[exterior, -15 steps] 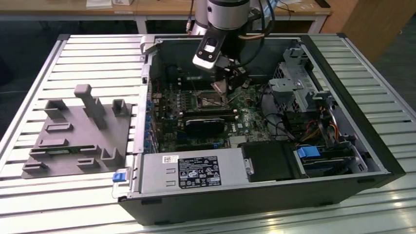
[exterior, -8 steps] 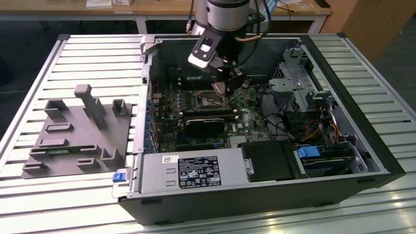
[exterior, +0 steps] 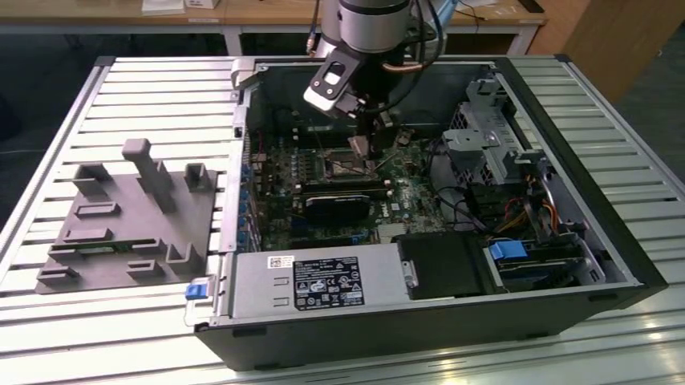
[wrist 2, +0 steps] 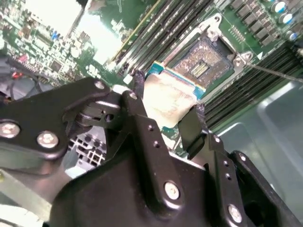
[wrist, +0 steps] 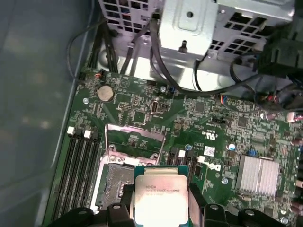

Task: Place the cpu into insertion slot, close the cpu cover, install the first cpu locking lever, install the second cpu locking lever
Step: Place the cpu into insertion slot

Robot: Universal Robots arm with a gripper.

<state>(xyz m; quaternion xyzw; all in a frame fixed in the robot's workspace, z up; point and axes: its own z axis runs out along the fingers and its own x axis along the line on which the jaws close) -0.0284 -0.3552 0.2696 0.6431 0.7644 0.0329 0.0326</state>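
Fingers clamp opposite edges of the cpu, near the uncovered insertion slot.

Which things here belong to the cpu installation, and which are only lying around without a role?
For the job: gripper, shut on the cpu; insertion slot, empty; cpu cover, open.
Just about: grey fixture tray, power supply, heatsink, coin battery.
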